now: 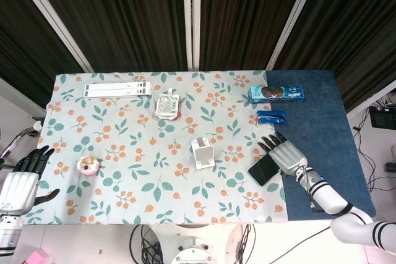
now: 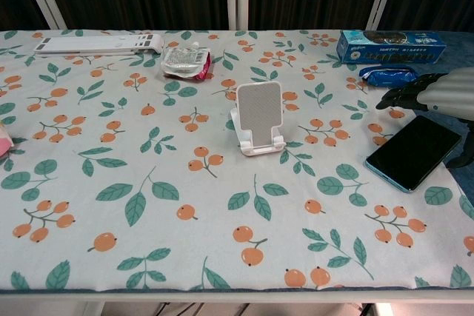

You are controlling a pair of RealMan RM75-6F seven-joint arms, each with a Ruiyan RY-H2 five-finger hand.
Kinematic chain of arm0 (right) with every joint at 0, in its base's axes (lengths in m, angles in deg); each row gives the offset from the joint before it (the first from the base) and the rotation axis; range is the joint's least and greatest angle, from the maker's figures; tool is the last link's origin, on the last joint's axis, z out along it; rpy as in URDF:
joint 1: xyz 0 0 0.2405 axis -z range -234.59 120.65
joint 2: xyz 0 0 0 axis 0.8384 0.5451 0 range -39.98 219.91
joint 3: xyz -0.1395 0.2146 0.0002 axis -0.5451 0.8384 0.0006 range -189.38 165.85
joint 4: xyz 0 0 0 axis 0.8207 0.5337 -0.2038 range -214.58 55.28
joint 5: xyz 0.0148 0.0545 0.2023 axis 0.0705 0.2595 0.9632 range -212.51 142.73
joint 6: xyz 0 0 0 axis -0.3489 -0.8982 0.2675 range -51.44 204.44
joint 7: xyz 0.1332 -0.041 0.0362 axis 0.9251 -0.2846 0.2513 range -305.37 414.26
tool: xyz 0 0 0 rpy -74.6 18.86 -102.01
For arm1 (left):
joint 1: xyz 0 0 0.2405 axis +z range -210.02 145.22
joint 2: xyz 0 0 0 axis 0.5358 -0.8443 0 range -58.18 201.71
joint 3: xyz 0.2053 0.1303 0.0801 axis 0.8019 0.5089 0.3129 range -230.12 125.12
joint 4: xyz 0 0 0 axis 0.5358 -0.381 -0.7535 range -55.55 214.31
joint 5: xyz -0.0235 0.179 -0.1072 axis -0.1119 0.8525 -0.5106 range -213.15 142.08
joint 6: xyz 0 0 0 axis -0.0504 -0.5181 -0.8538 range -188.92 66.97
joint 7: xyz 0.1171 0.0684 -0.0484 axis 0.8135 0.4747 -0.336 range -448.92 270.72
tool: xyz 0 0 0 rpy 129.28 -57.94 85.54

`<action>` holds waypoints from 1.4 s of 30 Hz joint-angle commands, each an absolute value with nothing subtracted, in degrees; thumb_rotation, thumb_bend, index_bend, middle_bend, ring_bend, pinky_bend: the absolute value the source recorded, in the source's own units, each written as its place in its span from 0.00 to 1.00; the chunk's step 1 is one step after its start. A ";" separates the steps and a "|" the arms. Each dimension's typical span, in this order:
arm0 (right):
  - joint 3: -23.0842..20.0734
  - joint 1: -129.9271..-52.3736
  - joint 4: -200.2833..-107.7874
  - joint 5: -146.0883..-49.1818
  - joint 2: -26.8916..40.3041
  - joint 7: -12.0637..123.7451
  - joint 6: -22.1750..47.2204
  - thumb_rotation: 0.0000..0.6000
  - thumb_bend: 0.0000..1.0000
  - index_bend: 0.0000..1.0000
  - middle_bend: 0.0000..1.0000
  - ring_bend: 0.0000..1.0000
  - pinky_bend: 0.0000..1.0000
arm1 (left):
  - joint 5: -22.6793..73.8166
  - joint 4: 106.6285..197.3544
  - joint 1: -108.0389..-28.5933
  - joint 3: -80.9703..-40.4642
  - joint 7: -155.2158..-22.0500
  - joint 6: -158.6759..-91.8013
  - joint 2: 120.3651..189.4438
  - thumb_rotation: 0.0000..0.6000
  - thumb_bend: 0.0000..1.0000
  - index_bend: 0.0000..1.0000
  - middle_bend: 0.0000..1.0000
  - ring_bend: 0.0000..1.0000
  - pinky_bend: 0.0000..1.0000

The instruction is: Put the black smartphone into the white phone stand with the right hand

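The black smartphone lies flat and slantwise at the right edge of the floral cloth. My right hand hovers over its far right end with fingers spread forward, holding nothing. In the head view it hides part of the phone. In the chest view a gap shows between hand and phone. The white phone stand stands upright and empty near the table's middle, left of the phone. My left hand rests off the table's near left corner, fingers apart and empty.
A blue biscuit box and a small blue packet lie behind the phone. A silver pouch and a long white strip sit at the back. A small pink thing lies near left. Blue cloth covers the right side.
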State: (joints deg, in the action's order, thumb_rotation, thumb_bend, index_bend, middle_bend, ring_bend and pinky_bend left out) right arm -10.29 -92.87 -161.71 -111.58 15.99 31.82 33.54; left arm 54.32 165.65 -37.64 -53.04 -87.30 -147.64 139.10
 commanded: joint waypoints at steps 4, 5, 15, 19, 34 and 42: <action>-10.86 -93.41 -160.50 -112.27 15.34 32.93 33.49 1.00 0.00 0.05 0.00 0.00 0.00 | 54.25 165.65 -37.51 -53.03 -87.34 -147.78 138.95 1.00 0.00 0.10 0.08 0.09 0.21; -10.91 -93.48 -160.41 -112.35 15.35 33.16 33.49 1.00 0.00 0.06 0.00 0.00 0.00 | 54.25 165.65 -37.51 -53.03 -87.34 -147.77 138.95 1.00 0.00 0.10 0.08 0.09 0.21; -11.68 -94.14 -159.94 -112.23 15.55 33.98 33.97 1.00 0.01 0.20 0.00 0.00 0.00 | 54.16 165.75 -37.46 -53.03 -87.33 -147.76 138.88 1.00 0.00 0.10 0.08 0.09 0.21; -11.96 -94.18 -159.83 -112.25 15.43 34.27 33.84 1.00 0.02 0.24 0.00 0.00 0.00 | 54.15 165.66 -37.49 -53.01 -87.36 -147.65 138.96 1.00 0.00 0.10 0.08 0.09 0.21; -12.72 -93.98 -160.00 -113.76 15.82 36.69 32.22 1.00 0.03 0.48 0.00 0.00 0.00 | 54.13 165.73 -37.39 -53.04 -87.43 -147.82 138.81 1.00 0.00 0.10 0.08 0.09 0.21; -12.82 -92.95 -160.44 -114.54 15.93 37.62 29.59 1.00 0.08 0.73 0.11 0.00 0.00 | 54.20 165.73 -37.20 -53.00 -87.57 -148.12 138.78 1.00 0.00 0.10 0.08 0.09 0.21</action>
State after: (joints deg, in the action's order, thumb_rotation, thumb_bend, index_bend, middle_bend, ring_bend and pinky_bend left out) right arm -12.76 -93.21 -160.24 -114.05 15.80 36.96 30.15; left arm 54.20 165.74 -37.20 -53.00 -87.56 -148.11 138.78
